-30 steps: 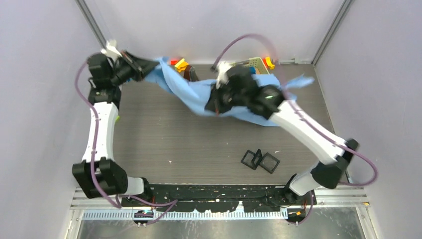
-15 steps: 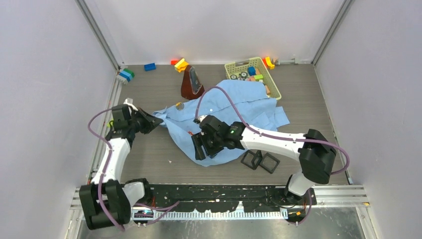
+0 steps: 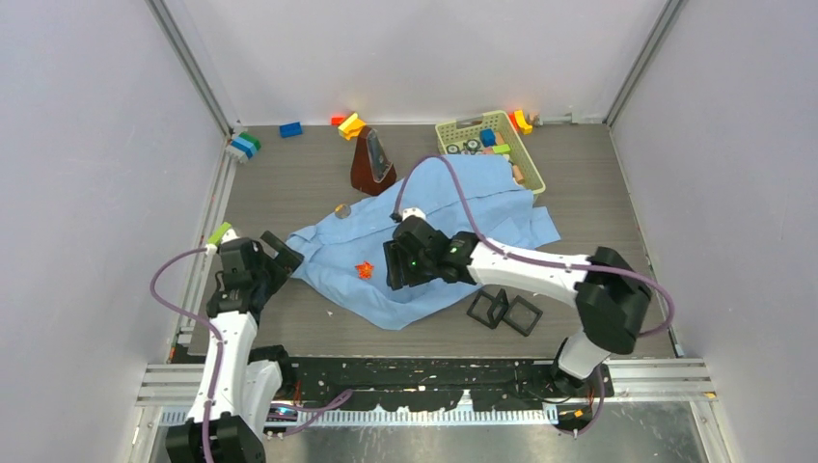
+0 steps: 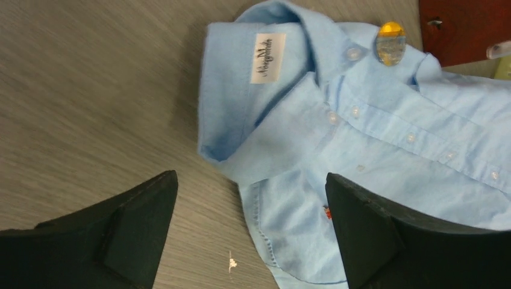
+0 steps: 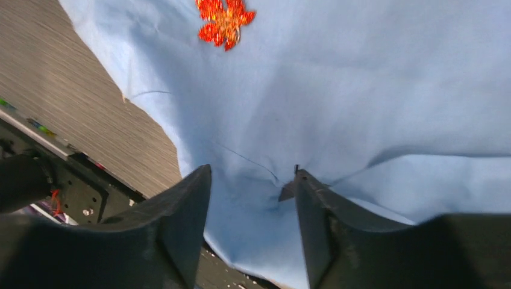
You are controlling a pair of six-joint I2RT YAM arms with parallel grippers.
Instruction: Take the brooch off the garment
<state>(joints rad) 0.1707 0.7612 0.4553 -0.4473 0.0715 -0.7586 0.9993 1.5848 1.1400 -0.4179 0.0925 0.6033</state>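
The brooch [image 5: 224,21], a glittery red-orange leaf shape, lies pinned flat on the garment [image 5: 373,84]. It is just ahead of the right gripper [image 5: 252,174], slightly left of centre in that wrist view. The light-blue shirt is spread on the table [image 3: 289,183] under this gripper and runs on behind it toward a yellow basket [image 3: 529,172].

The right gripper's jaws stand partly apart with nothing clamped, their tips low over a small pucker of cloth. The left gripper [image 4: 252,180] is spread wide and empty. The collar lies ahead of it, and a small gold oval pin [image 4: 390,41] sits further ahead to its right, beside a brown wedge-shaped object [image 4: 464,27].

With the shirt laid out and both tools free, the step in hand looks like the approach to grasp the brooch. The next move likely calls for the right gripper to advance until its fingers straddle the leaf, then close on it. The left gripper would meanwhile press down on nearby cloth so the shirt does not lift with the brooch.
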